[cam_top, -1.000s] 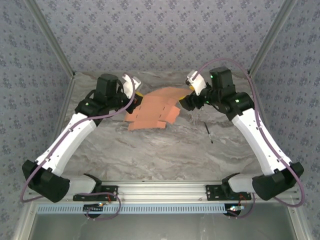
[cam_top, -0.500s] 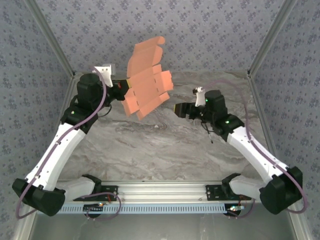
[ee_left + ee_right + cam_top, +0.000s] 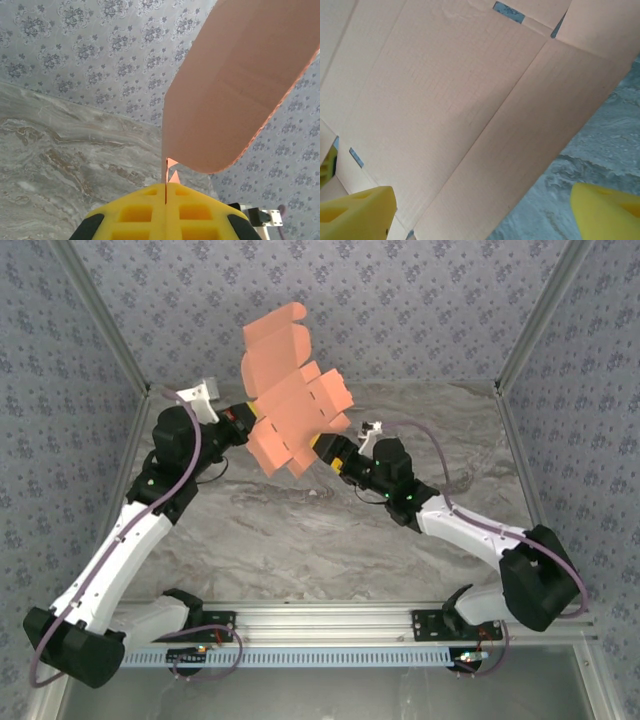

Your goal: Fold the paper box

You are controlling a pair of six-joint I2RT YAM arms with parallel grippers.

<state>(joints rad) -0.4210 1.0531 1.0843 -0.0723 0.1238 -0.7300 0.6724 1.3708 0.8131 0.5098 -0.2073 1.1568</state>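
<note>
Above the left claw (image 3: 165, 196), which pinches one thin edge, the paper box (image 3: 290, 400) stands unfolded in the air. The right claw (image 3: 330, 450), spread wide, faces its lower panels. A hard push there could crease the card or tear it free.

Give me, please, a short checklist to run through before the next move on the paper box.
1. Left gripper pinches the edge of the paper box: ok.
2. Paper box lifted off the table: ok.
3. Right gripper open, fingers spread wide: ok.
4. Right gripper close to the sheet's lower right part: ok.
5. A flap or edge sits between the right fingers: cannot tell; the right wrist view faces the broad card.
6. Panels folded into a box: not ok; the sheet is unfolded, with no box shape yet.
</note>
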